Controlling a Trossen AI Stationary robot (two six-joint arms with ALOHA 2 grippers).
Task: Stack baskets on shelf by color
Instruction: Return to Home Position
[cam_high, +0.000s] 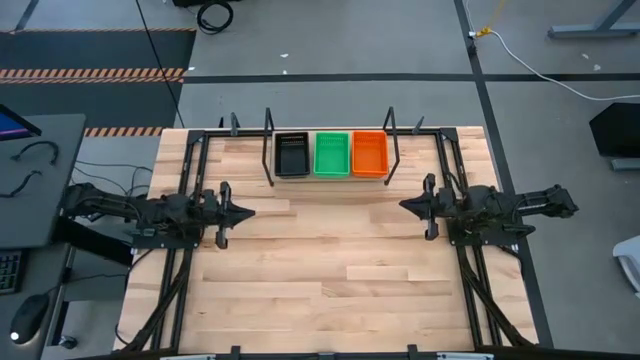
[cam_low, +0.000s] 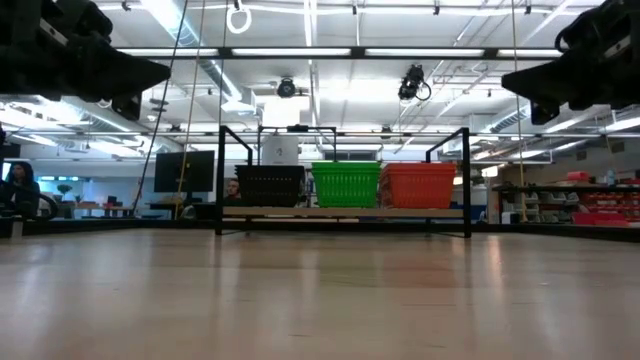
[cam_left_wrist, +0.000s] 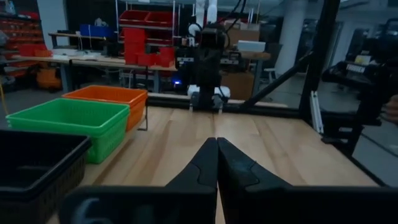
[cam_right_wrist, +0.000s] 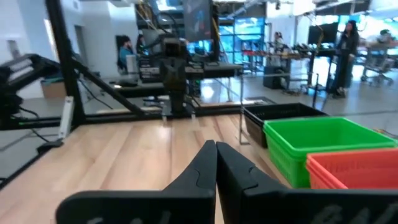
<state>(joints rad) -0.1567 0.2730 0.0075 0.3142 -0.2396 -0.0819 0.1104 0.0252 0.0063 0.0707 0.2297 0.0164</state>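
Three basket stacks stand abreast on the shelf (cam_high: 330, 178) near the table's far edge: black (cam_high: 292, 155), green (cam_high: 332, 154) and orange (cam_high: 369, 153). The low view shows them side by side, black (cam_low: 270, 185), green (cam_low: 347, 184), orange (cam_low: 418, 184), resting by their bottoms on the pale board (cam_low: 345, 212). My left gripper (cam_high: 250, 211) hovers shut over the table's left middle, pointing right. My right gripper (cam_high: 403, 205) hovers shut over the right middle, pointing left. Both are well apart from the baskets, as their wrist views show, left (cam_left_wrist: 217, 142) and right (cam_right_wrist: 216, 144).
Black upright rods (cam_high: 268, 148) (cam_high: 393, 146) frame the shelf. Black metal rails (cam_high: 187, 180) (cam_high: 455, 180) run along the table's left and right sides. Bare wood tabletop (cam_high: 330, 270) lies between and in front of the arms. A person (cam_right_wrist: 346, 46) stands far off in the room.
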